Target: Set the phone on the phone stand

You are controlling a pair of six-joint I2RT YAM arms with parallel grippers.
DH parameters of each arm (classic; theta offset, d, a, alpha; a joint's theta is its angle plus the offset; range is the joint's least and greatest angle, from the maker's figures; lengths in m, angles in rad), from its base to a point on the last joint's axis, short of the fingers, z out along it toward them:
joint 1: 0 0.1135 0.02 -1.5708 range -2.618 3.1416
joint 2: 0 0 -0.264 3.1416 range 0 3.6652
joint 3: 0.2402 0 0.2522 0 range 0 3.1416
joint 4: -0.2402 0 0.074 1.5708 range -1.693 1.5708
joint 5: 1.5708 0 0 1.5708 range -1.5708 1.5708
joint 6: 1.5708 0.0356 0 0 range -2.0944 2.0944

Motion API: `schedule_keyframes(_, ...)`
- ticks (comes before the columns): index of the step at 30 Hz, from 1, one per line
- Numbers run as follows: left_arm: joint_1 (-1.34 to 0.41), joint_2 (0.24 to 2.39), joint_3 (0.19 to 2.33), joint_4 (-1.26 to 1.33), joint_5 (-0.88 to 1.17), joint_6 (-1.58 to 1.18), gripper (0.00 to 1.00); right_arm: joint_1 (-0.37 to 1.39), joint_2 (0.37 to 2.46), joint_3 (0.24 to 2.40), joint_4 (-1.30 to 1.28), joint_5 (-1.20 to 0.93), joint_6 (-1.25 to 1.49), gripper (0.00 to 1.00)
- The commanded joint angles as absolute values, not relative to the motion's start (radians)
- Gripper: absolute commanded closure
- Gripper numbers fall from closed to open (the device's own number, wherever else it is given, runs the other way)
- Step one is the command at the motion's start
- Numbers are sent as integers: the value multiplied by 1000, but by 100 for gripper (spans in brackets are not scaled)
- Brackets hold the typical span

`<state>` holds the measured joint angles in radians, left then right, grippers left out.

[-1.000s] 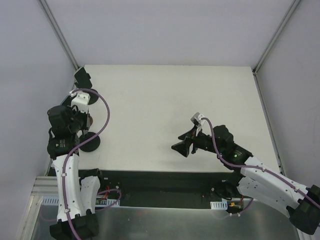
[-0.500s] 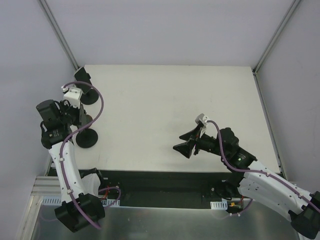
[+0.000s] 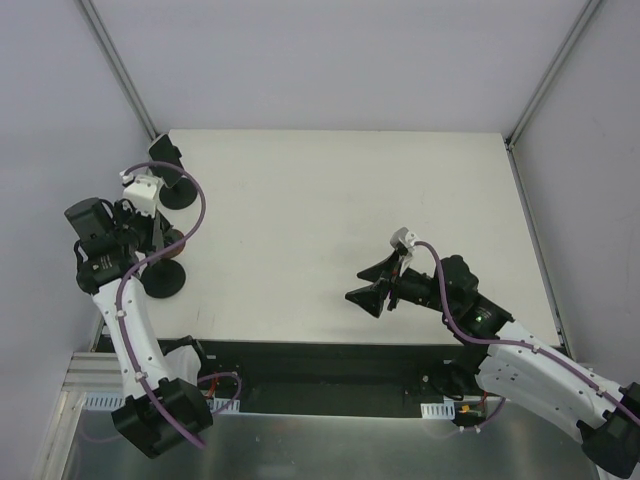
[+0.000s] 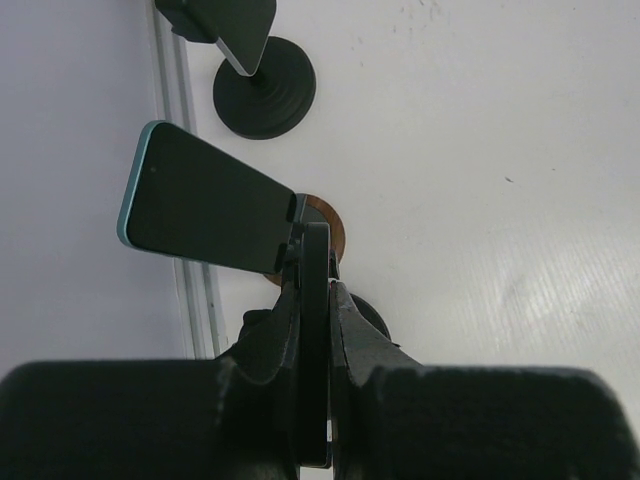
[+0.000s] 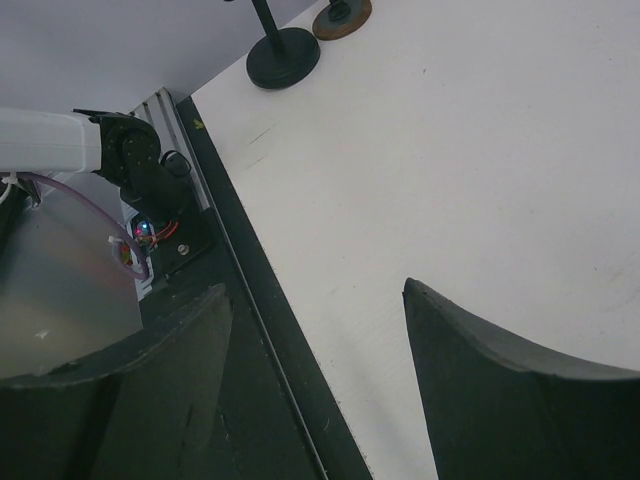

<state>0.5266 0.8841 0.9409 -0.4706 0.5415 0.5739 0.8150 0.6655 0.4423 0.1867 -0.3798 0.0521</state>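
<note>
Left gripper (image 4: 305, 240) has shifted left, fingers clenched on the phone (image 4: 205, 205) just beside the phone stand (image 3: 163, 280); seating judged outstanding, right gripper (image 5: 315, 340) released.

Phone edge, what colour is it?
Black, a thin edge between the left fingers. The left wrist view shows it best.
</note>
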Motion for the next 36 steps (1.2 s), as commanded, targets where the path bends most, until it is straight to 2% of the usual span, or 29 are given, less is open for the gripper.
schedule_keyframes(1, 558, 850, 927, -442, 488, 656, 100, 815, 652, 433, 250, -405, 63, 29)
schedule_keyframes(12, 598, 833, 848, -410, 433, 647, 100, 816, 643, 428, 258, -413, 66, 29)
schedule_keyframes(13, 598, 830, 848, -403, 425, 646, 97, 815, 641, 428, 258, -414, 66, 29)
schedule_keyframes(14, 598, 830, 844, -397, 422, 643, 87, 815, 640, 426, 258, -413, 67, 29)
schedule_keyframes(17, 598, 822, 830, -377, 402, 624, 73, 815, 641, 426, 261, -416, 69, 29)
schedule_keyframes(18, 598, 818, 825, -370, 397, 615, 64, 815, 641, 426, 262, -416, 68, 29)
schedule_keyframes(24, 600, 799, 816, -331, 379, 569, 50, 815, 640, 425, 265, -419, 68, 29)
schedule_keyframes(25, 600, 793, 818, -318, 364, 558, 22, 815, 638, 425, 265, -417, 67, 29)
schedule_keyframes(27, 600, 773, 822, -275, 350, 502, 12, 815, 641, 425, 265, -417, 69, 29)
schedule_keyframes(28, 598, 764, 821, -252, 332, 474, 1, 813, 640, 423, 267, -416, 68, 29)
schedule_keyframes(31, 592, 709, 813, -141, 240, 342, 1, 815, 646, 423, 267, -411, 71, 29)
schedule_keyframes(35, 501, 667, 876, -95, 63, 224, 1, 813, 649, 417, 258, -350, 78, 27)
schedule_keyframes(36, 477, 667, 896, -95, -39, 181, 1, 813, 646, 419, 247, -319, 75, 26)
